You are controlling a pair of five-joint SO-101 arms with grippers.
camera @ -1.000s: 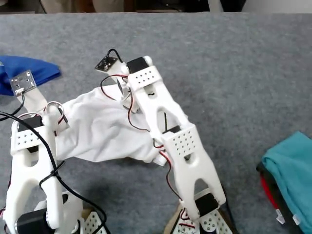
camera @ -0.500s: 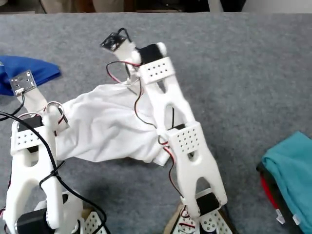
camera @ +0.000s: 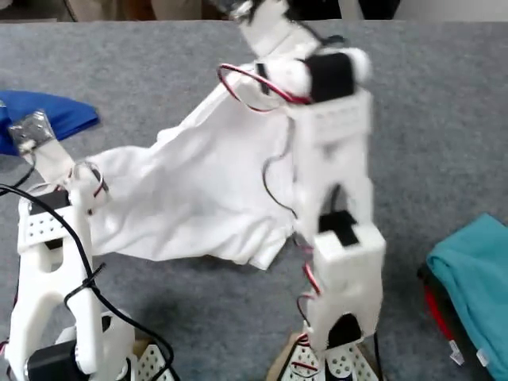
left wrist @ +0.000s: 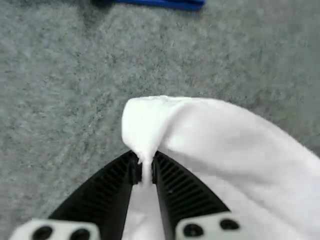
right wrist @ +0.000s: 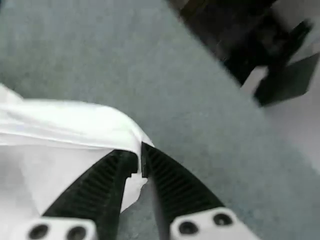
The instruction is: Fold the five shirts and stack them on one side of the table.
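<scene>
White shirt (camera: 198,190): left of centre on the table (camera: 413,119), pulled out between your two grippers. One end is at the left, the other is raised toward the far edge.

Left gripper (left wrist: 143,172): closed onto a fold of the shirt's left edge. In the left wrist view a thin layer of cloth (left wrist: 225,145) sits between the ribbed black fingers (left wrist: 172,185), and a rounded loop of it bulges past the tips.

Right gripper (right wrist: 140,160): pinched narrow on the far corner. In the right wrist view the hem (right wrist: 65,125) runs right up to the fingertips.

The high view gives you neither pinch, as the arms cover both. It gives you the whole spread instead. The cloth is a slanted sheet, taut along the far-left edge and creased in the middle. Its near hem lies rumpled on the table beside the right arm (camera: 337,159). The left arm (camera: 51,262) stands at the near left.

Fabric: thin, soft, matte white. Table cover: grey and felt-like, with a fine nap.

Blue shirt (camera: 48,111): bunched at the far left edge, apart from the white one. The left wrist view catches a strip of it (left wrist: 160,3).

Teal shirt (camera: 476,278): at the near right edge, lying on a dark layer (camera: 432,305) with a red strip. What that layer is, you cannot tell.

Beyond the table's far edge, the right wrist view shows dark blurred shapes.
</scene>
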